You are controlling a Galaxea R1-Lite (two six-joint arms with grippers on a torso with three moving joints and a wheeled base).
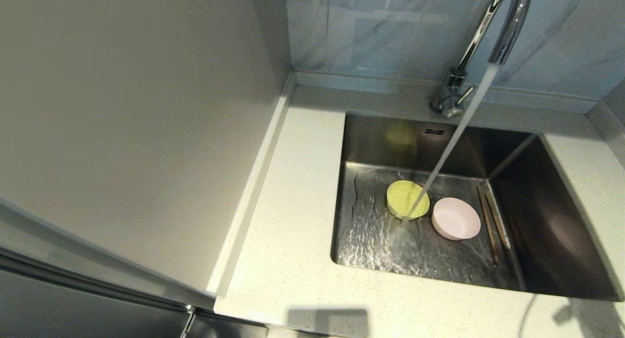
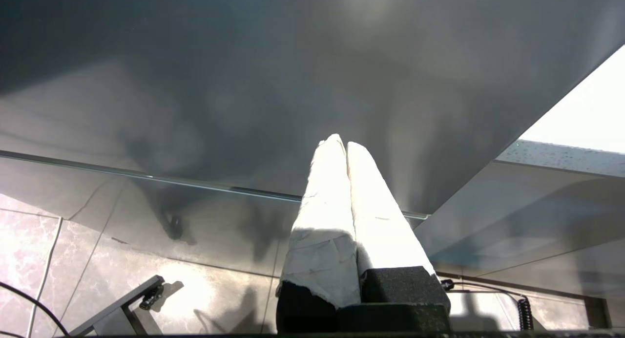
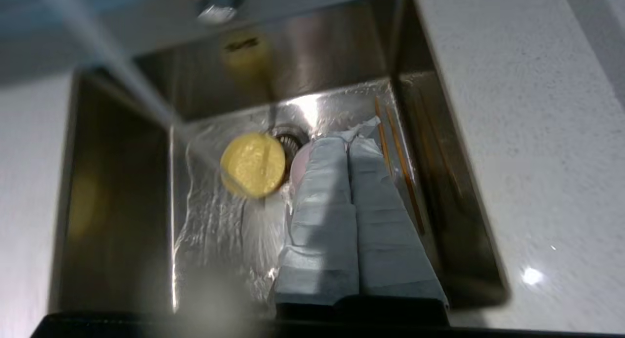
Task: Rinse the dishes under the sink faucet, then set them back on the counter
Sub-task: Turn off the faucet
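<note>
Water runs from the tap (image 1: 493, 30) into the sink (image 1: 552, 230). The green bowl (image 1: 406, 199) sits under the stream, the pink bowl (image 1: 456, 219) touches its right side, and the chopsticks (image 1: 489, 224) lie further right. The right fingers (image 3: 349, 142) are closed and empty above the sink; the left fingers (image 2: 342, 147) are closed, parked low. The bowls look light, hard and slippery when wet, so pinch a rim.

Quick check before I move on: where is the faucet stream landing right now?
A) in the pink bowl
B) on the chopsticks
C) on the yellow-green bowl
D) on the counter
C: the water stream from the faucet runs down to the yellow-green bowl, while the pink bowl and chopsticks lie beside it in the sink.
</note>
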